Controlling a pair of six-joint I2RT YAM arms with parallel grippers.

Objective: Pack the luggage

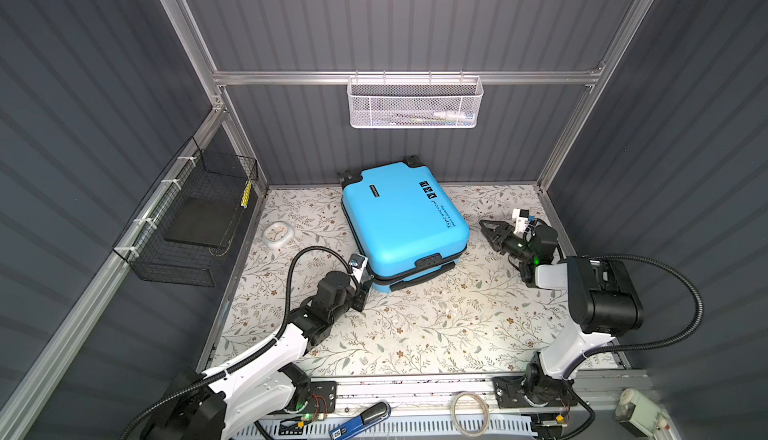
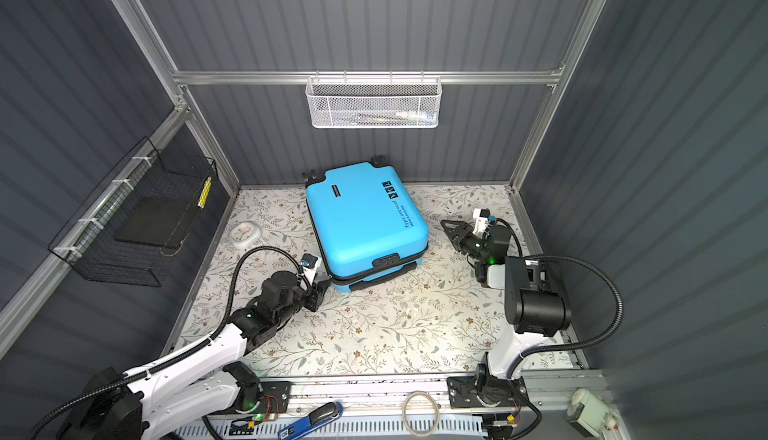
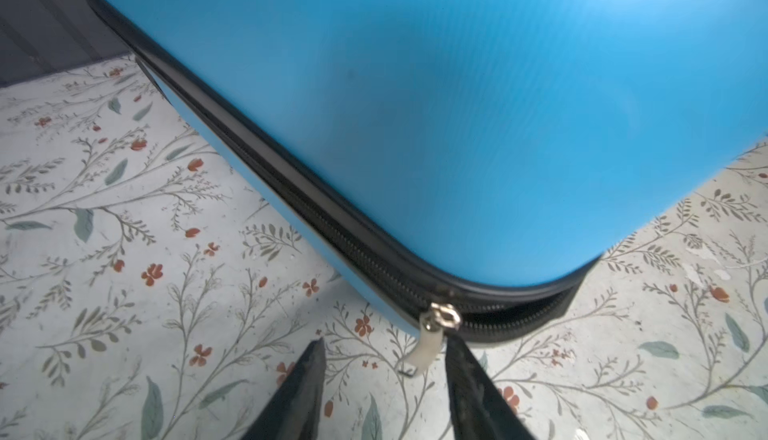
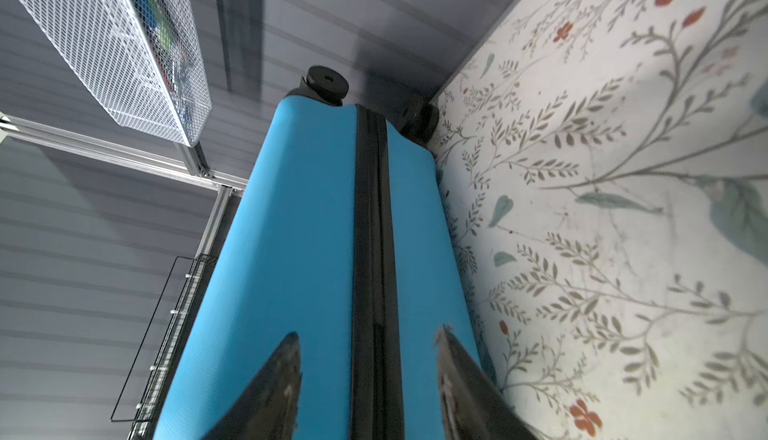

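The luggage (image 1: 403, 222) (image 2: 365, 218) is a bright blue hard-shell suitcase lying flat with its lid down on the floral table, wheels toward the back wall. My left gripper (image 1: 363, 282) (image 3: 386, 340) is open at its front-left corner. The pale zipper pull (image 3: 426, 346) hangs loose between the fingers, close to one of them. Past the slider (image 3: 444, 315) the black zipper gapes around the corner. My right gripper (image 1: 487, 232) (image 4: 368, 334) is open beside the suitcase's right side, its fingers either side of the zipper band (image 4: 372, 230), apart from the shell.
A white mesh basket (image 1: 413, 101) hangs on the back wall. A black wire basket (image 1: 195, 218) with a dark slab in it is on the left wall. A small white round object (image 1: 277, 235) lies left of the suitcase. A blue tool (image 1: 361, 415) lies on the front rail.
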